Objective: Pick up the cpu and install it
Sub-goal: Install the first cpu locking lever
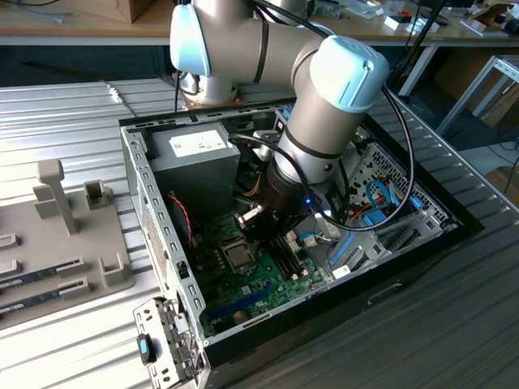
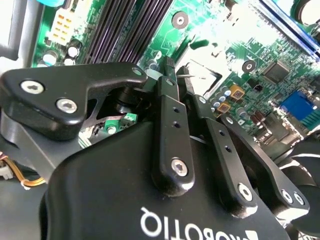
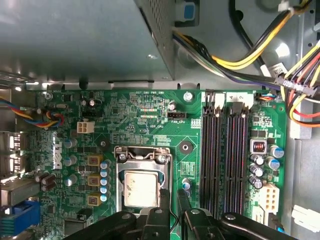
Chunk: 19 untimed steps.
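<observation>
CPU (image 3: 142,188), a small flat square chip with a silvery metal top, lies in the metal-framed socket (image 3: 144,155) on the green motherboard (image 3: 130,125), seated flat inside the frame as far as the first wrist view tells; in the exterior view it shows as a pale square (image 1: 240,256) just beside the tool. Nearest the wrist cameras, the black two-fingered gripper (image 3: 171,200) hangs right at the socket's edge beside the chip, its thin fingertips (image 2: 170,67) drawn almost together with only a narrow gap between them, so it reads as closed on something small. The chip seems already placed, and the step in hand looks like checking or settling it: doing that well would mean keeping the fingers vertical, clear of the socket frame and of the long dark memory slots (image 3: 225,155) alongside, and pressing, if at all, evenly so no corner rides up. Farther off, the grey metal power supply box (image 1: 195,158) fills one end of the open black computer case (image 1: 422,243), with bundled yellow, black and red cables (image 3: 260,55) running past the board. Beyond the case, on the exterior view's left, a grey moulded fixture tray (image 1: 73,219) rests on the ribbed metal table (image 1: 49,113)
</observation>
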Available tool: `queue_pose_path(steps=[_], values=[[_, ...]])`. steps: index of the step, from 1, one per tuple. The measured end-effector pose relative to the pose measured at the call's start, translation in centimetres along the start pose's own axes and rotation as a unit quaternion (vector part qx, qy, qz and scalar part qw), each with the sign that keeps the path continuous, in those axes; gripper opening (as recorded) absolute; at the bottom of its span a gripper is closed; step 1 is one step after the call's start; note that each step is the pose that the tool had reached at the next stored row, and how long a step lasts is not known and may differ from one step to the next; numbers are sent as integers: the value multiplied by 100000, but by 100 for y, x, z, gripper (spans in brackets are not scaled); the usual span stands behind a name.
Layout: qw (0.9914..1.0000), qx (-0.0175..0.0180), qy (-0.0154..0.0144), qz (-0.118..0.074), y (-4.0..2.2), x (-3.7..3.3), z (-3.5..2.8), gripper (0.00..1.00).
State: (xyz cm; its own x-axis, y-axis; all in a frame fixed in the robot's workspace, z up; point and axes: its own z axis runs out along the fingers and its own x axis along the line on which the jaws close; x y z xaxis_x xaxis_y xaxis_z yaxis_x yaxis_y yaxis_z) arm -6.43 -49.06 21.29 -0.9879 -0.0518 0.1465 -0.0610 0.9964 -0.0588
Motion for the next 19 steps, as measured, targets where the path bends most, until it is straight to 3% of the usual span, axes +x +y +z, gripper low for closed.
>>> queue_pose_path(steps=[19], values=[[100000,42,3,4,311,-8,-79,19]])
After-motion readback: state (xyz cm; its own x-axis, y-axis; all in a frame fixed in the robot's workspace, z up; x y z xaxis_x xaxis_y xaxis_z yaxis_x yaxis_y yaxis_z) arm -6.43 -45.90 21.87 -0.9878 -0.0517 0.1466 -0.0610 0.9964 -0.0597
